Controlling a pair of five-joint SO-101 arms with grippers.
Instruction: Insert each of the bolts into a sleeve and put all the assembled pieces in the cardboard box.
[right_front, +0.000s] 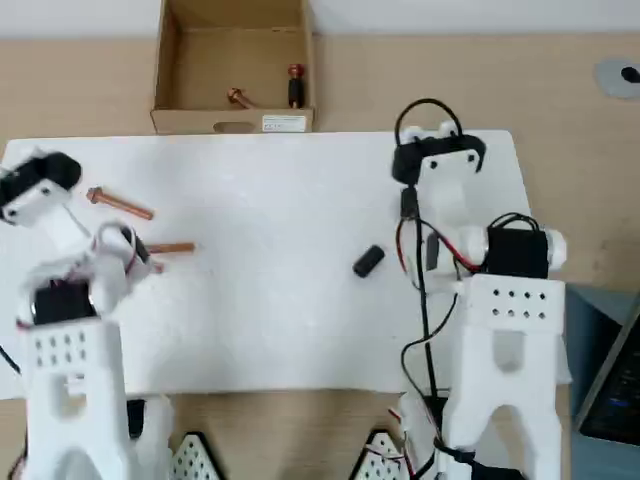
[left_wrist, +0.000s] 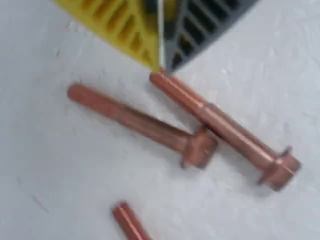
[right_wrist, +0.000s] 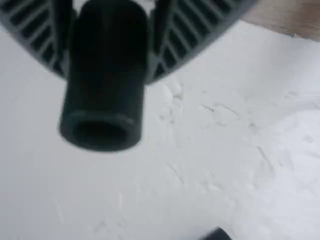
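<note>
One bolt (left_wrist: 220, 125) just beside left jaws, pressed together; right jaws clamp black sleeve (right_wrist: 102, 85).

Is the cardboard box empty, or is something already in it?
Not empty: the open brown cardboard box holds a copper bolt and a black sleeve with a red end.

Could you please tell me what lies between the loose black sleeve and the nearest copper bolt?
Nothing: in the high view, only bare white mat separates the black cylindrical sleeve and the copper bolt.
</note>
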